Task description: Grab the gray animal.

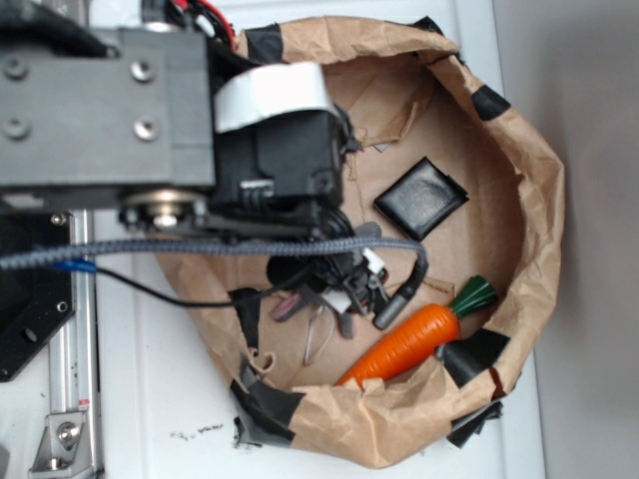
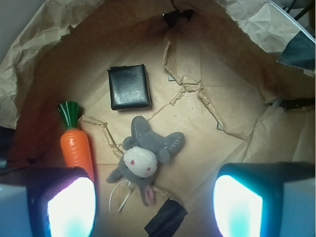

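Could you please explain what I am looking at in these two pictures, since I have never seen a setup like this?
It is a small robot arm over a cut-down brown paper bag. The exterior picture looks down from above; the arm hides much of the bag. The wrist picture comes from a camera on the arm, looking into the bag between its two glowing fingers. The gripper is open and holds nothing. In the bag lie the gray animal, a small plush toy, an orange plastic carrot to its left in the wrist view, and a black square pouch beyond it.
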